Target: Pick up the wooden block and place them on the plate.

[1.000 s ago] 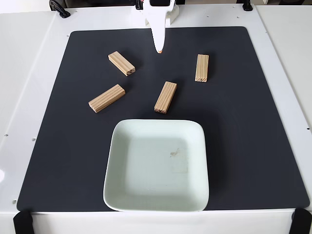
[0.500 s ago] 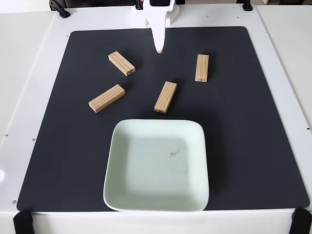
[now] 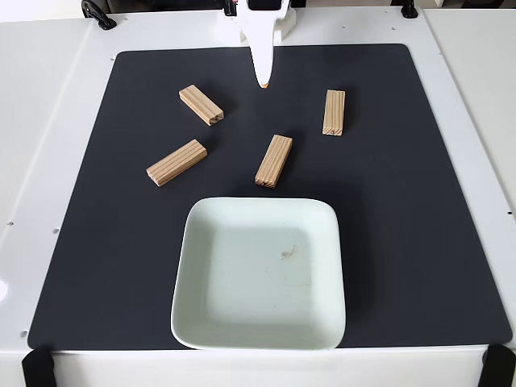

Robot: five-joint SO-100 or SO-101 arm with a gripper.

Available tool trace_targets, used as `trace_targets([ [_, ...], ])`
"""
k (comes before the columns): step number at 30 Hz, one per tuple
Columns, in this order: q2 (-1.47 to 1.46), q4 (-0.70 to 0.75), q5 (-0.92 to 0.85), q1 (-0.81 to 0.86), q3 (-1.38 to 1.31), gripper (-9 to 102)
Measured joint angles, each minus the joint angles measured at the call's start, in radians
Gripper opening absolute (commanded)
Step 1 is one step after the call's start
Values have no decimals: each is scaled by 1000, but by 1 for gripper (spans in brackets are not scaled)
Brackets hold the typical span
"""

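Several light-tan wooden blocks lie flat on the black mat: one [image 3: 201, 105] at the upper left, one [image 3: 176, 162] below it, one [image 3: 274, 160] near the middle and one [image 3: 334, 112] at the upper right. The pale mint plate [image 3: 201, 322] sits at the mat's near edge with nothing in it. My white gripper [image 3: 263, 83] reaches down from the top edge, its fingers pressed together into one point, holding nothing. It hangs between the upper left and upper right blocks, apart from both.
The black mat [image 3: 419, 226] covers most of the white table [image 3: 48, 161]. Black clamps sit at the near corners [image 3: 36, 367] and at the far edge [image 3: 98, 14]. Bare mat lies to the right of the plate.
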Motion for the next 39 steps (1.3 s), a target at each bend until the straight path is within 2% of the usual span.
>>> trace_targets([
  [15, -6, 2, 0, 38, -60, 0],
  [21, -183, 2, 0, 87, -327, 0],
  [30, -788, 14, -6, 181, -936, 0],
  [34, -1074, 149, -156, 201, -1243, 0],
  [39, -1376, 426, -529, 259, -1585, 0],
])
